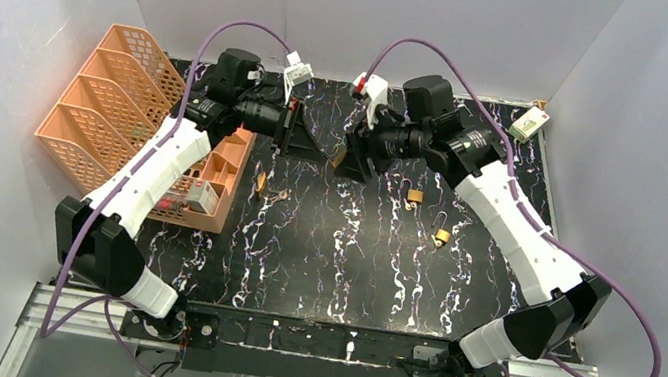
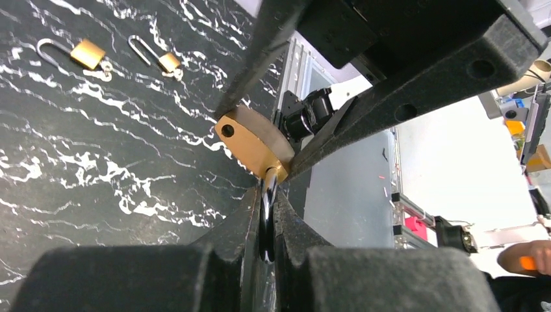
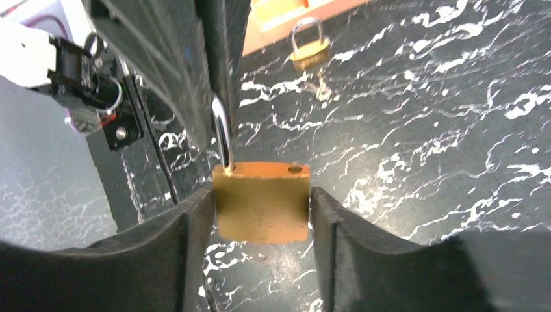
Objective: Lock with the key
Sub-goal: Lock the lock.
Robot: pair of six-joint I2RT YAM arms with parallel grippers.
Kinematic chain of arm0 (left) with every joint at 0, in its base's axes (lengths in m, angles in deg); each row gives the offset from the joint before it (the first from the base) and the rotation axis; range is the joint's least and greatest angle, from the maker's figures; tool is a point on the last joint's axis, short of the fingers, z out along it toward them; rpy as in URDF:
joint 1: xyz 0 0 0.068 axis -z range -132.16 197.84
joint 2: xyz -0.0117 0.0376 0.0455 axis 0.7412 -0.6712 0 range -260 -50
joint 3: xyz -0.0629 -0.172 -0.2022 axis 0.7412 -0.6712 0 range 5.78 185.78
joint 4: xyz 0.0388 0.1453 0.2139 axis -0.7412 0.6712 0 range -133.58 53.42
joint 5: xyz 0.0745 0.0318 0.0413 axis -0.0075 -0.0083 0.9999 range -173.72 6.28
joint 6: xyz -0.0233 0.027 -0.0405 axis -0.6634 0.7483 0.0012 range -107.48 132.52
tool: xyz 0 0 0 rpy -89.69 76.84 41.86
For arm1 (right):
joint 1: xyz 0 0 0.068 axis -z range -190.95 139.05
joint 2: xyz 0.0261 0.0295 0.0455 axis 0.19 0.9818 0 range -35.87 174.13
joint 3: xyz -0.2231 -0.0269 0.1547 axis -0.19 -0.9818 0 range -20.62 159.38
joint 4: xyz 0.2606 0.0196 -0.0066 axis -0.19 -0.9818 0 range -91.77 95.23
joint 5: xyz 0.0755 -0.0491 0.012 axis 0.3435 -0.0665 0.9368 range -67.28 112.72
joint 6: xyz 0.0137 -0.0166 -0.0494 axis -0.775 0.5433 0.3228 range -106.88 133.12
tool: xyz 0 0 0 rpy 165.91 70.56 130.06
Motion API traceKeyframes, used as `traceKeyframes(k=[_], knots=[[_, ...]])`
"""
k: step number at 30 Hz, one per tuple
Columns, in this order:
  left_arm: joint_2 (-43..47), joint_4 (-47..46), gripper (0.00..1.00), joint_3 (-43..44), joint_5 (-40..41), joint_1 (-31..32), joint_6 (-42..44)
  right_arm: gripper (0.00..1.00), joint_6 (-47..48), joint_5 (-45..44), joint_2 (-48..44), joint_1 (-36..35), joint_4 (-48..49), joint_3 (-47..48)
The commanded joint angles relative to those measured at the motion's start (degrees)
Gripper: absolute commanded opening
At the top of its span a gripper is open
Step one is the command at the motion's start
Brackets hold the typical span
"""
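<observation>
Releasing the small brass padlock (image 2: 250, 140) by its two narrow sides from the opening jaws of the right gripper (image 3: 262, 218). Pinching the curved steel shackle (image 3: 222, 133) with the jaws of the left gripper (image 2: 268, 195), clenched almost to meeting. Held in the air between the two wrists, clear of the black, white-veined surface (image 1: 340, 250), at about 12 o'clock in the overhead view. Judged open: an empty shackle hole showing at the top corner of the body, with only one leg seated.

Further out, two further brass padlocks (image 1: 414, 198) lying at about 2 o'clock, and a third brass padlock (image 1: 260, 180) at about 10 o'clock, near the orange plastic mesh trays (image 1: 111, 103) at 9 o'clock. No key seen in the held padlock; keyway face hidden, so cannot tell.

Likely to go wrong from here:
- Missing the hole: pressing the free leg down while off line, jamming it on the brass rim.
- Slipping along the round, polished shackle in the left jaws under a sideways push.
- Dropping the lock onto the surface on any early release by the left jaws.
</observation>
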Motion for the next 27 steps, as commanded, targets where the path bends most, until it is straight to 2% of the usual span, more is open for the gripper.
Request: traceKeyframes(k=[1, 2, 5, 6, 8, 10, 12, 14, 17, 20, 22, 24, 27], knots=[[5.67, -8.56, 0.00, -0.37, -0.84, 0.15, -3.44, 0.90, 1.17, 0.52, -0.10, 1.31, 4.91, 10.15], [6.17, -13.32, 0.00, -0.89, -0.28, 0.00, -5.93, 0.97, 1.21, 0.25, -0.48, 1.81, 5.84, 11.18], [8.29, -31.84, 0.00, -4.44, 3.60, -0.52, -15.11, 0.98, 0.08, -3.80, -4.40, 3.19, 13.09, 8.22], [8.95, -41.74, 0.00, -6.28, 4.57, -0.61, -19.83, 0.98, -0.83, -5.96, -7.23, 3.56, 19.71, 4.04], [9.26, -55.88, 0.00, -9.22, 6.06, -0.75, -26.48, 0.99, -1.66, -6.69, -14.60, 3.78, 35.73, -7.79], [8.09, -66.48, 0.00, -10.19, 7.34, -0.73, -32.06, 0.98, -1.65, -3.37, -21.76, 3.82, 53.39, -20.76], [6.40, -74.88, 0.00, -10.00, 7.73, -0.75, -36.80, 0.99, -1.14, 0.98, -25.97, 3.81, 66.08, -30.16], [5.44, -80.49, 0.00, -9.62, 8.91, -0.72, -39.26, 0.99, -1.64, 5.76, -25.48, 4.64, 64.41, -29.56], [5.82, -81.85, 0.00, -9.09, 13.72, -0.83, -38.56, 0.99, -3.46, 11.04, -18.06, 8.74, 48.62, -15.47], [6.30, -78.92, 0.00, -8.20, 17.69, -0.81, -36.64, 0.99, -11.20, 2.49, -13.68, 10.04, 45.34, -9.97], [6.02, -78.42, 0.00, -8.00, 17.99, -0.69, -36.46, 0.99, -17.27, -2.35, -9.00, 9.77, 39.67, -4.24], [5.96, -78.30, 0.00, -8.57, 17.98, -0.63, -36.32, 0.99, -16.34, -3.09, -4.78, 8.53, 33.08, 1.02], [6.08, -77.99, 0.00, -9.04, 17.11, -0.66, -36.59, 0.98, -13.93, -1.71, -5.70, 7.59, 36.97, -2.30]])
